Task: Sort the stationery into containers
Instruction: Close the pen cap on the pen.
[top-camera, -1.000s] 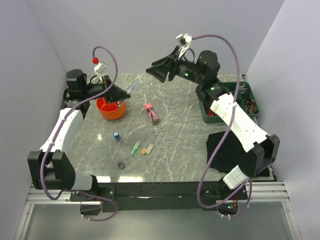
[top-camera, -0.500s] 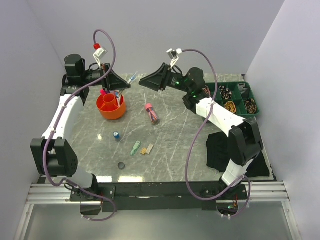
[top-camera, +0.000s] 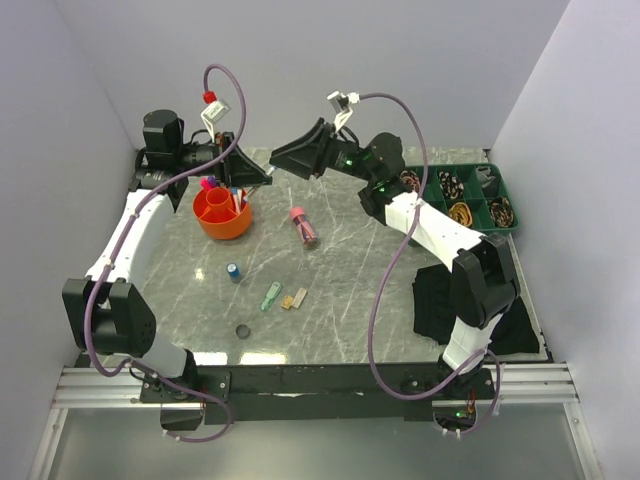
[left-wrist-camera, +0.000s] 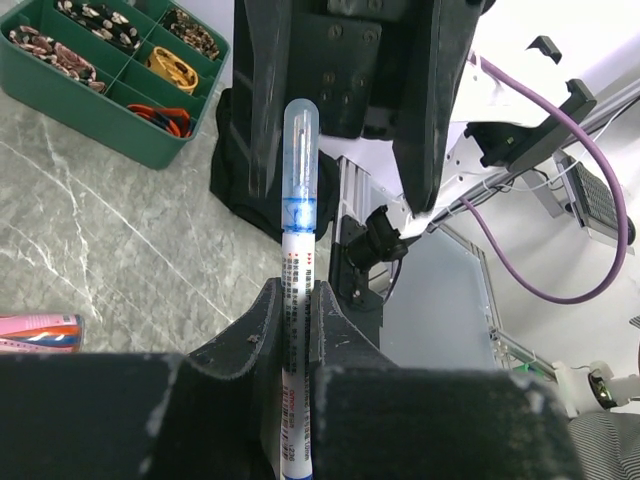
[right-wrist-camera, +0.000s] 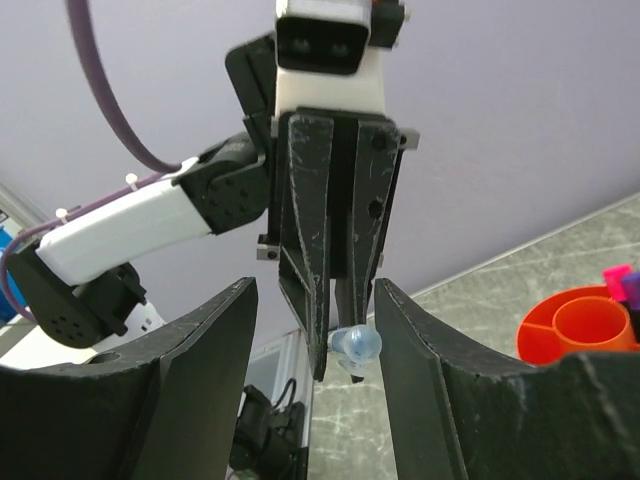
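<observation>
My left gripper (left-wrist-camera: 297, 300) is shut on a thin white pen (left-wrist-camera: 298, 250) with a clear blue cap and holds it level, high above the table's back left. My right gripper (right-wrist-camera: 315, 290) stands open right in front of it. The pen's cap (right-wrist-camera: 355, 344) lies between the right fingers without touching them. From above, both grippers (top-camera: 258, 176) (top-camera: 283, 165) meet tip to tip behind the orange pot (top-camera: 222, 225), which has markers in it. On the table lie a pink tube (top-camera: 303, 226), a small blue cylinder (top-camera: 233, 271), a green clip (top-camera: 271, 296) and a yellow eraser (top-camera: 294, 299).
A green divided tray (top-camera: 462, 228) of coiled bands stands at the back right. A black cloth (top-camera: 440, 300) lies under the right arm. A small dark disc (top-camera: 242, 331) sits near the front edge. Grey walls close in the back and sides.
The right arm has swung left from the back middle until its open fingers face the left gripper. The left gripper has risen from over the pot and turned right, still holding the pen.
</observation>
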